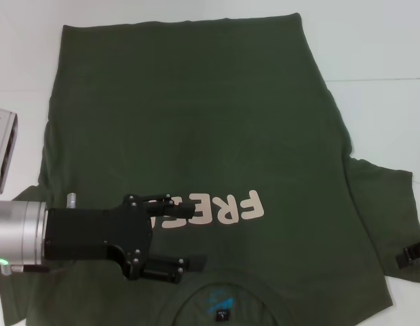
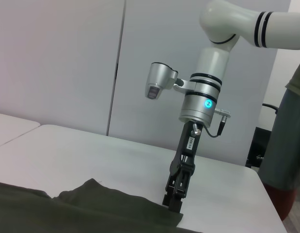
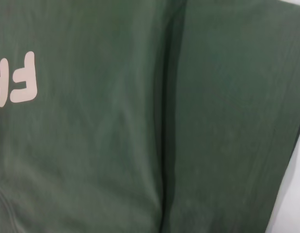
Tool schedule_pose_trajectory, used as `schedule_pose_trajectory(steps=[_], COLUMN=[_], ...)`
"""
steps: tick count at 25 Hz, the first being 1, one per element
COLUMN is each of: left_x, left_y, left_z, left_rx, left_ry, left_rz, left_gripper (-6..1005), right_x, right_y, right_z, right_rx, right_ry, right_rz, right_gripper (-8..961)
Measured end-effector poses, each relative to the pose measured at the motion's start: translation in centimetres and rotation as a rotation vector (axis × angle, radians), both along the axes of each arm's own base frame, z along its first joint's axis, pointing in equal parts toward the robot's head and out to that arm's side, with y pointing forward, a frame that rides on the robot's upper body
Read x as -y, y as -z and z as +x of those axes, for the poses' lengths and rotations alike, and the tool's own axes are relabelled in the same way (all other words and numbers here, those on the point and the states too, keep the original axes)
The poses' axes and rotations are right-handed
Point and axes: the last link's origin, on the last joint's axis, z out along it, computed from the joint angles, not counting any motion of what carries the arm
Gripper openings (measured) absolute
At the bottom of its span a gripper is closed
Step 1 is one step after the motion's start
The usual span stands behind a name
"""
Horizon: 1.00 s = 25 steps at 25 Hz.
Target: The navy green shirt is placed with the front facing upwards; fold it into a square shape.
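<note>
Head view: navy green shirt (image 1: 196,136) lies flat, front up, on the white table (image 1: 372,41), collar nearest the robot and hem far; lettering reads inverted. Judged soft, light and limp, so it will drape and crease. Best taken at edges: sleeve seam, shoulder or hem corners.

Left hand (image 1: 172,239) hovers over the chest by the lettering, fingers spread, holding nothing. Right hand (image 1: 411,255) sits at the sleeve edge; open or closed: cannot tell.

Left wrist view alone shows the right hand (image 2: 174,200) standing vertical with tips on the sleeve cloth. Right wrist view shows a long fold ridge (image 3: 165,121) in the fabric.
</note>
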Motion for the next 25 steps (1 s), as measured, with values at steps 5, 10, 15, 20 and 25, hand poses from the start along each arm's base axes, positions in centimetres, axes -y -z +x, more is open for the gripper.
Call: schedule_pose_trajectory(steps=[5, 10, 15, 20, 25], left_x=[0.01, 0.02, 0.02, 0.04, 0.05], left_y=[0.01, 0.04, 0.04, 0.04, 0.02], left_z=[0.00, 0.00, 0.00, -0.02, -0.06], left_rx=[0.000, 0.001, 0.001, 0.001, 0.001], left_ry=[0.000, 0.001, 0.002, 0.001, -0.001], left_rz=[0.000, 0.000, 0.000, 0.000, 0.001], left_gripper=[876, 876, 876, 876, 876], right_x=[0.11, 0.08, 0.02, -0.09, -0.25], right_y=[0.21, 0.27, 0.46, 0.69, 0.89], right_z=[0.14, 0.16, 0.02, -0.21, -0.53], right_rx=[-0.002, 0.005, 0.003, -0.007, -0.014], right_ry=[0.007, 0.007, 0.004, -0.004, -0.008], right_rz=[-0.007, -0.012, -0.013, -0.014, -0.017], right_gripper=[838, 838, 837, 840, 839])
